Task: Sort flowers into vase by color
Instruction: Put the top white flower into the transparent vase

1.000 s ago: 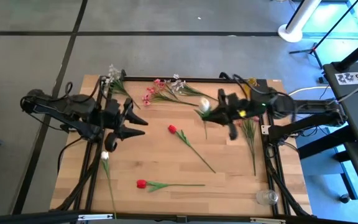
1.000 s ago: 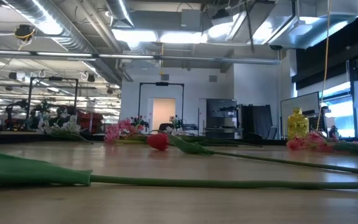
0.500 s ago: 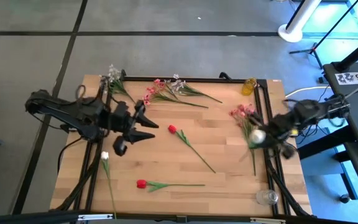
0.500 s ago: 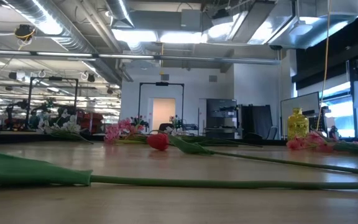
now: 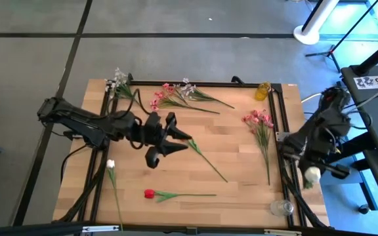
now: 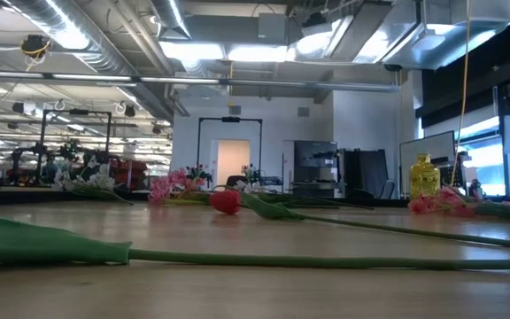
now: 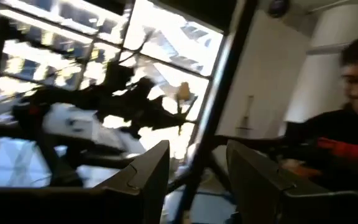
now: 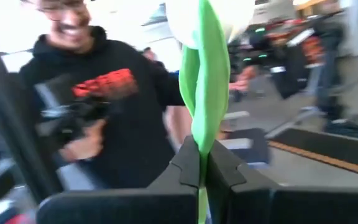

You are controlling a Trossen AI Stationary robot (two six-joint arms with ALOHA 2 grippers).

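The white tulip (image 8: 209,25) is pinched by its green stem between my right gripper (image 8: 202,163) fingers, bloom pointing away from my wrist, out past the table's right edge. The glass vase (image 5: 281,208) stands at the near right corner, close by. My left gripper (image 5: 176,139), fingers parted and empty, hovers high above a flower lying on the table's middle.

Pale wood worktop (image 5: 235,190), black frame rails round it. A red tulip (image 5: 149,194) on a green stem, a white tulip (image 5: 111,164) near the worktop's left edge, pink blossom sprays (image 5: 256,118) to the right. The right hand (image 8: 202,163), dark, pinches a bright green stem under a white bloom (image 5: 312,174). Small yellow bottle (image 5: 262,90). Person's black hoodie (image 8: 120,118), red print.
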